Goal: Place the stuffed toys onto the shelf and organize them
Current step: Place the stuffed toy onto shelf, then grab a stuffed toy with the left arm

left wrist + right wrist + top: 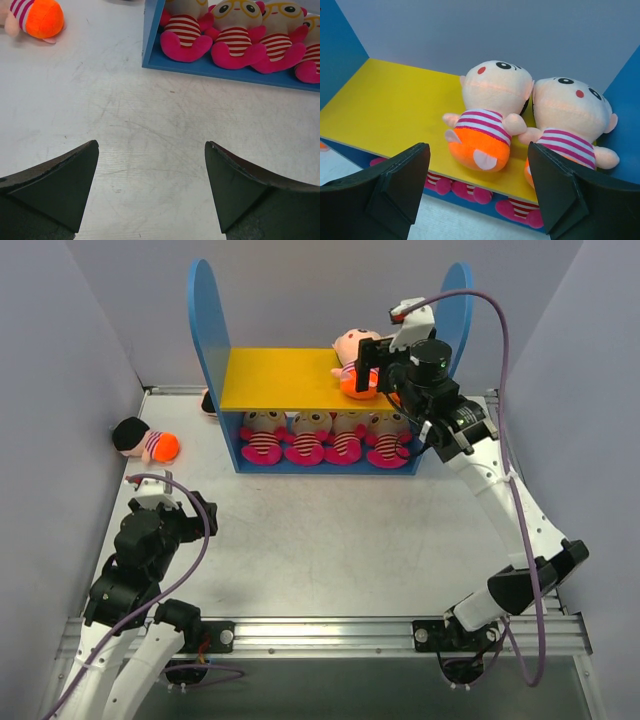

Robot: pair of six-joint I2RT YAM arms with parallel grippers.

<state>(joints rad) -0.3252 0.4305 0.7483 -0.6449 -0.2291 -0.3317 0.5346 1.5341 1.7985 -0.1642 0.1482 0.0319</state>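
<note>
The shelf has tall blue side panels and a yellow upper board. Several pink-striped magenta stuffed toys sit in a row on its lower level. Two peach-headed toys with orange bottoms sit side by side at the right end of the yellow board. My right gripper stands open just in front of them, touching neither. Another orange-bottomed toy lies on the table left of the shelf. My left gripper hovers open and empty above the table.
A dark, partly hidden object shows behind the shelf's left panel. Grey walls close in the table on the left, right and back. The right arm's purple cable loops above the shelf's right panel.
</note>
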